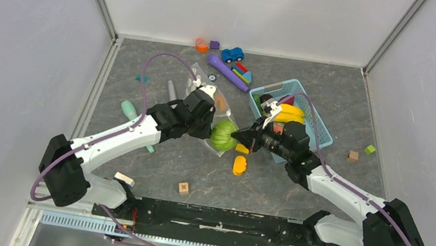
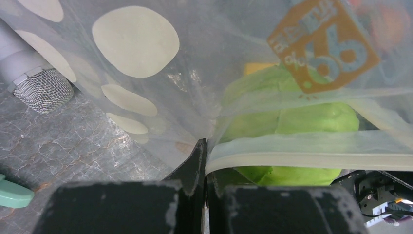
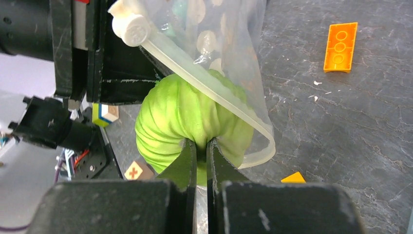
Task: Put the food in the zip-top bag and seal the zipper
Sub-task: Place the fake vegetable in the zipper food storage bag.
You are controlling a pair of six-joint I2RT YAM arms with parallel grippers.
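Left tool [image 2: 205, 148] clamps zipper [image 2: 311, 158]; right tool [image 3: 197, 146] closed against cabbage [image 3: 170, 112]; orange brick [image 3: 340, 47] nearby.

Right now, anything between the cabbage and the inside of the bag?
Only the lip of the bag: the zipper lies across the cabbage, which sits partly in the mouth. The left claw pinches that strip; the right claw, shut, touches the cabbage's outer side. Nothing else visible blocks it.

We get almost no room in the middle: the cabbage [image 1: 223, 135] plugs the mouth of the zip-top bag [image 2: 195, 58], jammed between left gripper [image 1: 210, 125] and right gripper [image 1: 239, 137]. An orange block [image 1: 240, 165] sits just in front, the basket [image 1: 318, 114] crowds our right; past the block the table [image 1: 219, 185] lies open toward the bases.
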